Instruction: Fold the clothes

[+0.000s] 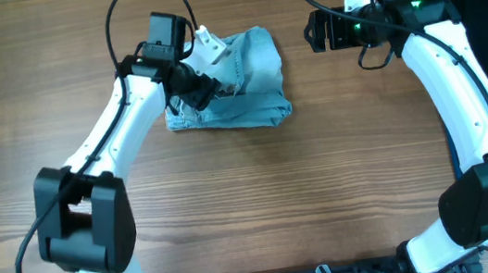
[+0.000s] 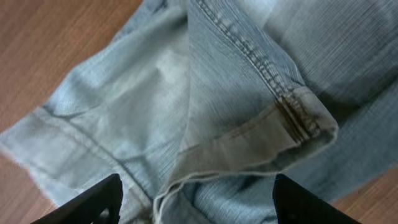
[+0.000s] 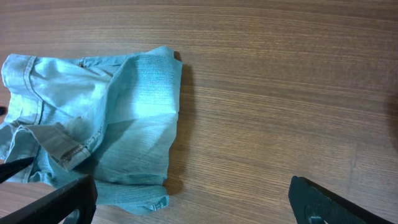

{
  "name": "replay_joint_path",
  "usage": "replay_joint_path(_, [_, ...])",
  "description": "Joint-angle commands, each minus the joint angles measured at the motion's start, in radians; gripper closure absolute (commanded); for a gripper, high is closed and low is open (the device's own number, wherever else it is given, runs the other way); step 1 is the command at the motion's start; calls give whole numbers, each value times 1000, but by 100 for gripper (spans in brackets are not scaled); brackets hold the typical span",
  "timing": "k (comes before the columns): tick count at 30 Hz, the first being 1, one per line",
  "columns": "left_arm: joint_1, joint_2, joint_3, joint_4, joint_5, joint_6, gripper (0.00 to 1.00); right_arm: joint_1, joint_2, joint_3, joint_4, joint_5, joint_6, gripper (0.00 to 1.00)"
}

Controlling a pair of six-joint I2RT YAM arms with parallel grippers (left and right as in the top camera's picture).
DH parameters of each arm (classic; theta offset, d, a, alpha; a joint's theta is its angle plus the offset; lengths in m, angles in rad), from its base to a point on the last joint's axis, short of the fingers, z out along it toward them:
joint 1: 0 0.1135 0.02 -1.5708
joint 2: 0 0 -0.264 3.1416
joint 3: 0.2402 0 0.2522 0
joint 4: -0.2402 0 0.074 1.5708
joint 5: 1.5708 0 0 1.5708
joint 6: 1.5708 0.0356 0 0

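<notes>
Your left gripper [image 2: 196, 202] straddles the hem [image 2: 298, 127] of the shorts [image 1: 251, 80], jaws wide, nothing pinched. Seat deeper and catch both layers. Your right gripper [image 3: 189, 208], upper right in the overhead view, gapes empty.

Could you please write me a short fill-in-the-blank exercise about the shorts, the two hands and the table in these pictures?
1. The denim shorts are light ____ in colour.
2. The left hand hangs directly over the ____.
3. The right hand hangs over bare table with its jaws wide ____.
Missing words: blue; shorts; open.
</notes>
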Motion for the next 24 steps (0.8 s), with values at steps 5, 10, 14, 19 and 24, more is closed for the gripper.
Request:
replay_joint_path(5, [-11, 42, -3, 24, 16, 23, 24, -2, -12, -1, 3, 14, -1, 0])
replay_joint_path(10, [-11, 84, -3, 29, 16, 22, 25, -2, -12, -1, 3, 14, -1, 1])
replay_joint_path(14, [-19, 86, -3, 39, 16, 22, 25, -2, -12, -1, 3, 14, -1, 0])
replay_joint_path(19, [-55, 85, -3, 39, 8, 22, 20, -2, -12, -1, 2, 14, 0, 0])
replay_joint_path(24, [-68, 72, -3, 36, -94, 22, 25, -2, -12, -1, 3, 14, -1, 0])
